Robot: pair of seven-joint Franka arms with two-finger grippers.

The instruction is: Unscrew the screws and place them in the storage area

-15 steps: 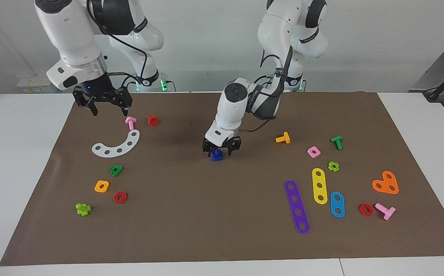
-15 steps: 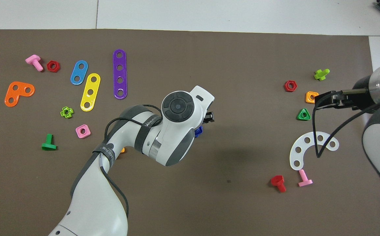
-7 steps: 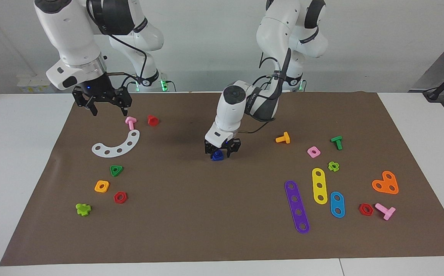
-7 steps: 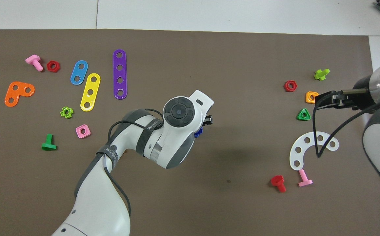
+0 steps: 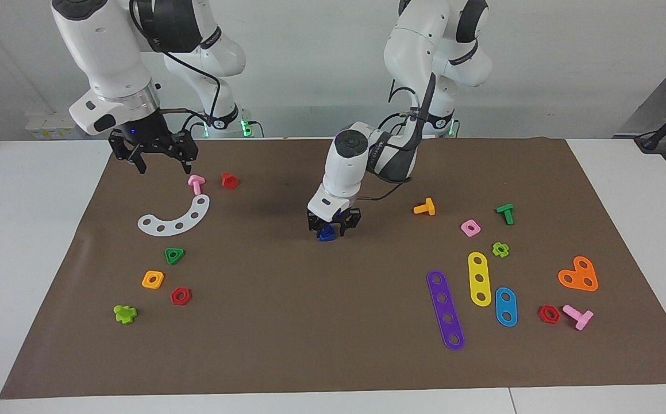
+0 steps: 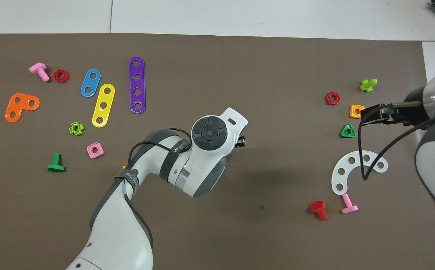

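Screw (image 5: 326,233) head-down, upright, between left tool's open fingers.

From my remote console: the curved strip (image 5: 176,218) lies toward the right arm's end of the mat (image 5: 333,345), two bolts (image 5: 196,183) just nearer the robots, three nuts (image 5: 174,255) farther out. The straight strips (image 5: 445,309) cluster toward the left arm's end.

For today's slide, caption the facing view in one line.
Left end effector closes in on the blue bolt mid-mat; right end effector waits.
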